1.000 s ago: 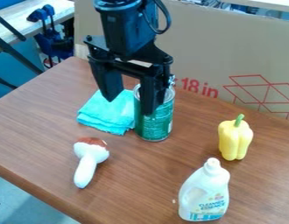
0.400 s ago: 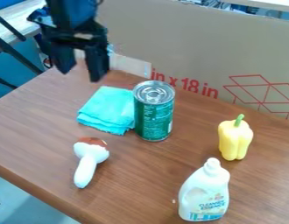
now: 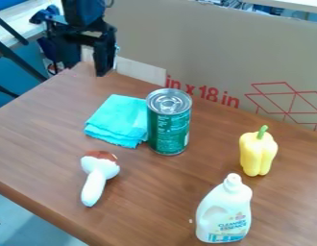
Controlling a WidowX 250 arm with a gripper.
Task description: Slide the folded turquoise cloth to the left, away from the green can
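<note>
Pincer (image 3: pixel 87 69): positioned above far left corner of desk (image 3: pixel 39 153), fingers parted, nothing between them. Turquoise cloth (image 3: pixel 117 121): folded, flat, nearest item to pincer. Green can (image 3: pixel 168 126): upright, silver lid up, at right edge of cloth. Mushroom-shaped object (image 3: pixel 97 177): white with brown cap, lying in front of cloth. Yellow pepper (image 3: pixel 257 153): upright, green stem up, right of can. White bottle (image 3: pixel 223 211): upright, near front edge of view. Cardboard panel (image 3: pixel 212 57): behind desk, red print.
</note>
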